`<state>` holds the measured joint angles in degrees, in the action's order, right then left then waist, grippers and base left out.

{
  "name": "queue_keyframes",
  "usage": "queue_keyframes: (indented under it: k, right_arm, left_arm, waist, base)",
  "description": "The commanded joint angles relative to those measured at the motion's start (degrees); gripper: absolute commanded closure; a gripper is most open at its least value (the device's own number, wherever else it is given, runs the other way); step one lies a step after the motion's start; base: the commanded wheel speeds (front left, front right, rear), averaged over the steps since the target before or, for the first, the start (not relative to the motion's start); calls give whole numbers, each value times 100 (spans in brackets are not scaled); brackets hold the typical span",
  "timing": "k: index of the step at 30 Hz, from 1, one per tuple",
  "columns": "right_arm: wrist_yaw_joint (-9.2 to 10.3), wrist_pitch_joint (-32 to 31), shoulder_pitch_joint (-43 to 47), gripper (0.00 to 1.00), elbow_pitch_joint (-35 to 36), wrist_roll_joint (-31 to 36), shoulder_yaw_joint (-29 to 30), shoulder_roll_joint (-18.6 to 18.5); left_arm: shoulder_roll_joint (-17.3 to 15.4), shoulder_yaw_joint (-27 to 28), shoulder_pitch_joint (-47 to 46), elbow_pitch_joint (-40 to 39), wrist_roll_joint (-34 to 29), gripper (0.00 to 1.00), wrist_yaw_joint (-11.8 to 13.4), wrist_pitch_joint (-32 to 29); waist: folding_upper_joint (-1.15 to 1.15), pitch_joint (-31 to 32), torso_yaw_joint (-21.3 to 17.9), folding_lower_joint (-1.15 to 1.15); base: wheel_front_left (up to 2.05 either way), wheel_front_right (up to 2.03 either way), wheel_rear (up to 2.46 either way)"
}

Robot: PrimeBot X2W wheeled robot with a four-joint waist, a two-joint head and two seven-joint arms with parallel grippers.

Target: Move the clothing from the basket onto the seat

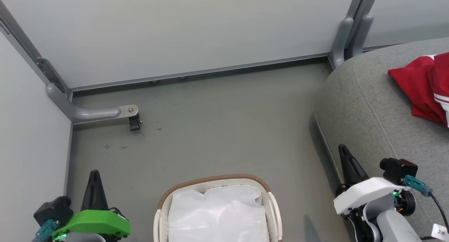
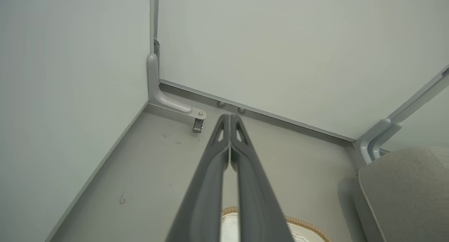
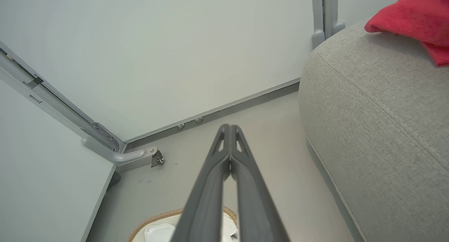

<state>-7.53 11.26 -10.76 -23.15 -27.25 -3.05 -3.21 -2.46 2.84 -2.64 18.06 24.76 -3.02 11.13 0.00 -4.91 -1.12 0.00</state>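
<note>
The clothing [image 1: 421, 87] looks parked on the seat [image 1: 368, 112], back from its rounded corner, and the basket [image 1: 210, 180] has just a white cloth [image 1: 217, 214]. The left gripper [image 1: 95, 173] and right gripper [image 1: 343, 150] are both pinched closed and empty, so the robot's probably best leaving that cloth alone.

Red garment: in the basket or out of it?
Out: the red fabric garment lies on the grey upholstered seat; white plastic basket holds white cloth.

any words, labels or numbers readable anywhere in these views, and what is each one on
"2" followed by a star-like mark too small to read for sure: on a small white tag by the black cable, at the lower right corner of the head view.
No other text: nothing written shows on the clothing, the basket, the seat or the wall panels.
</note>
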Motion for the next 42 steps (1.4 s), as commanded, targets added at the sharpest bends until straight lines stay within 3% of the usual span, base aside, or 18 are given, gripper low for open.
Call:
queue_keyframes:
  k: [1,42]
  right_arm:
    - [1,-56,-9,100,126,-246,52,-22]
    - [3,-906,230,100,533,-3331,504,2]
  left_arm:
    - [-24,30,-93,-116,235,100,-33,-49]
    - [-42,198,-253,-276,3452,100,-246,-891]
  waist:
    - [0,6,2,0]
    - [0,178,42,0]
  base:
    - [0,0,0]
    - [0,0,0]
